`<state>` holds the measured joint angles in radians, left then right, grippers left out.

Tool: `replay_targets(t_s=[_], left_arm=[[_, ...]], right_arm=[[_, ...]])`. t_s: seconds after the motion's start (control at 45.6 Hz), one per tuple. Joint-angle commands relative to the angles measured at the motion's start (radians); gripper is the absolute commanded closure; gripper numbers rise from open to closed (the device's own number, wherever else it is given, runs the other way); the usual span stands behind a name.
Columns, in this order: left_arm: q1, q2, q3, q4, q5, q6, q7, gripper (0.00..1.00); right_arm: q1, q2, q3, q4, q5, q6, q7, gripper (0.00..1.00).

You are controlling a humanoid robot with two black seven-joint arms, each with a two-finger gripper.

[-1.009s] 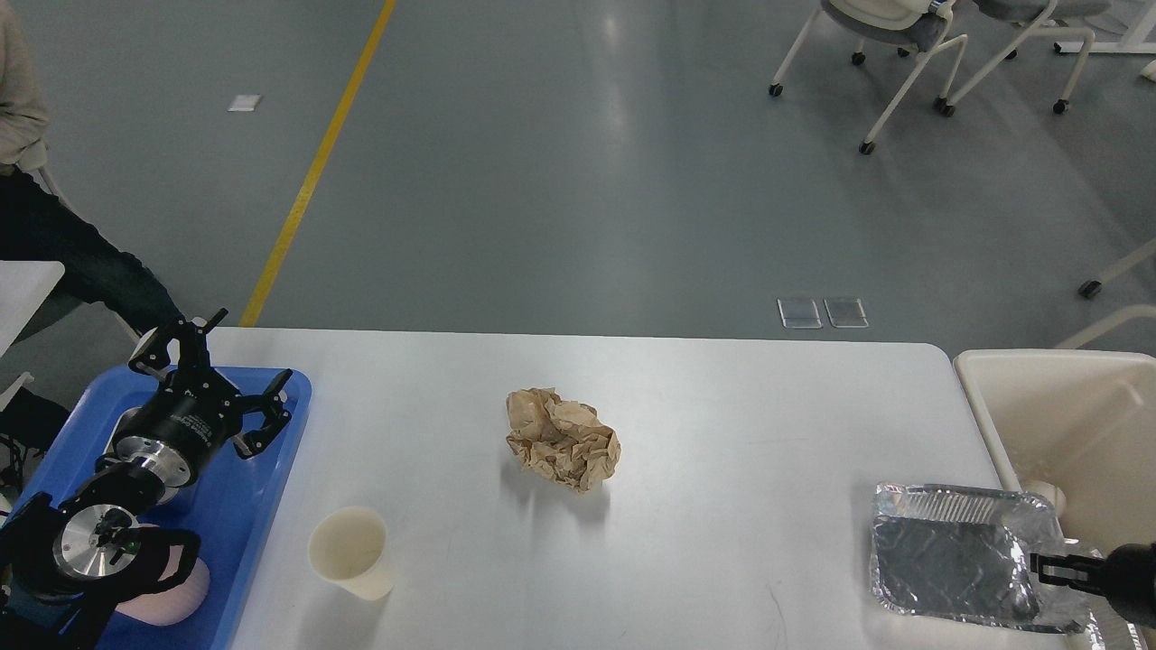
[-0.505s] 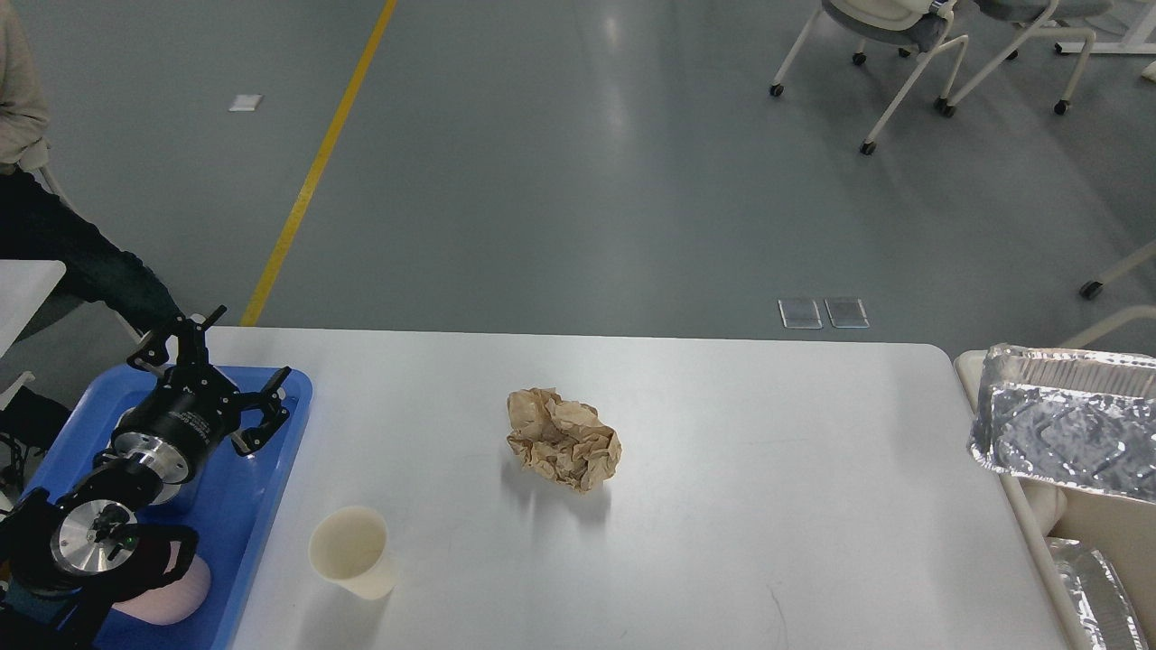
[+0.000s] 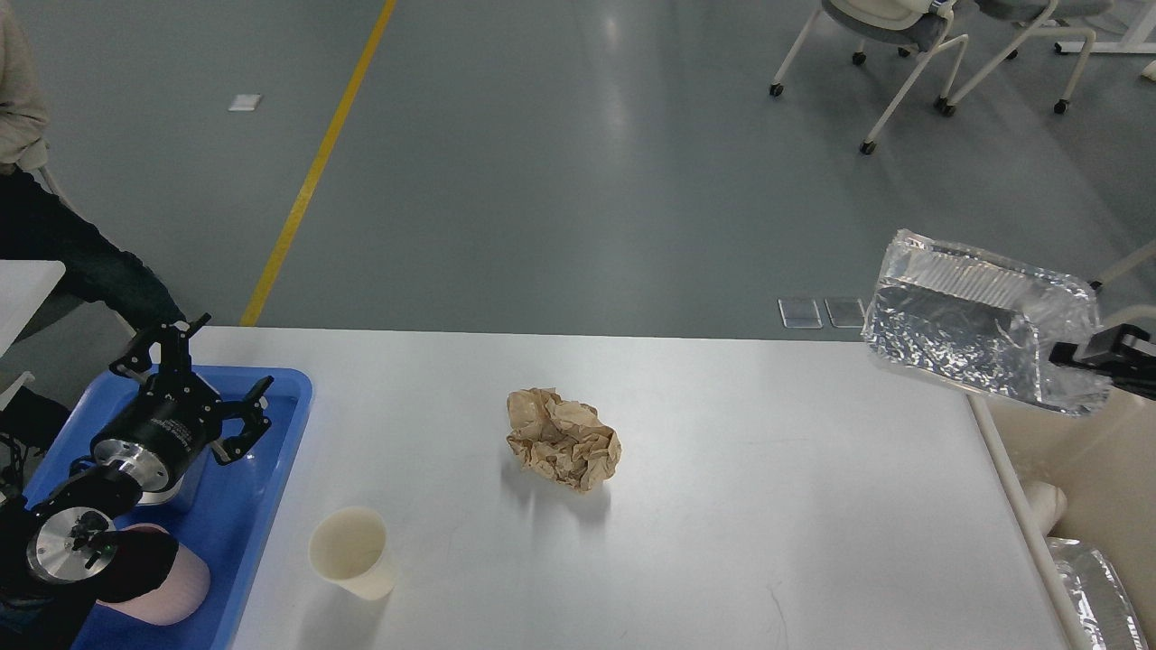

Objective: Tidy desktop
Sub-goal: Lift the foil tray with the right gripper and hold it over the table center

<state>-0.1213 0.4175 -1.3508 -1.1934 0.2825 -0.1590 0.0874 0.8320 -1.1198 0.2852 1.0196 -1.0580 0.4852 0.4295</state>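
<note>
The desktop (image 3: 768,469) is a large white-grey tabletop. On it lie a crumpled brown paper ball (image 3: 563,438) in the middle and an upright cream paper cup (image 3: 350,552) near the front left. My right gripper (image 3: 1075,354) is shut on the right rim of a silver foil tray (image 3: 980,320). It holds the tray tilted in the air over the table's far right corner. My left gripper (image 3: 200,384) is open and empty above the blue tray (image 3: 244,506) at the left edge.
A pink cup (image 3: 176,587) lies in the blue tray under my left arm. A beige bin (image 3: 1097,442) stands off the table's right edge, with another foil piece (image 3: 1097,587) in it. Chairs stand far back right. A seated person is at far left.
My right gripper has lifted the foil tray from the table's front right, up and back above the bin's near edge. My left gripper has drifted slightly left over the blue tray.
</note>
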Motion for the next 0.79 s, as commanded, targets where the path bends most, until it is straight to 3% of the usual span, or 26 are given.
replay_targets(t_s=[0.0, 0.044, 0.176, 0.395, 0.592, 0.68, 0.768], left_arm=[[0.006, 0.001, 0.001, 0.0, 0.003, 0.001, -0.002, 0.03], [0.006, 0.003, -0.001, 0.0, 0.003, 0.001, -0.002, 0.03], [0.008, 0.015, 0.006, -0.002, 0.006, 0.007, 0.0, 0.03], [-0.001, 0.034, 0.015, -0.002, 0.053, 0.03, 0.0, 0.03], [-0.023, 0.03, 0.035, -0.002, 0.093, 0.03, 0.012, 0.03], [-0.044, 0.03, 0.059, -0.002, 0.095, 0.029, 0.058, 0.03], [-0.078, 0.037, 0.064, -0.002, 0.098, 0.029, 0.13, 0.03]], right_arm=[[0.024, 0.104, -0.012, 0.007, 0.003, 0.012, -0.014, 1.0], [0.036, 0.13, -0.018, -0.001, 0.001, 0.012, -0.034, 1.0], [0.082, 0.236, -0.032, 0.002, 0.001, 0.023, -0.158, 1.0], [0.157, 0.336, -0.058, 0.01, 0.003, 0.087, -0.317, 1.0], [0.253, 0.411, -0.156, 0.022, 0.006, 0.084, -0.379, 1.0], [0.269, 0.434, -0.173, 0.02, 0.018, 0.082, -0.388, 1.0], [0.274, 0.453, -0.179, 0.017, 0.026, 0.081, -0.391, 1.0]])
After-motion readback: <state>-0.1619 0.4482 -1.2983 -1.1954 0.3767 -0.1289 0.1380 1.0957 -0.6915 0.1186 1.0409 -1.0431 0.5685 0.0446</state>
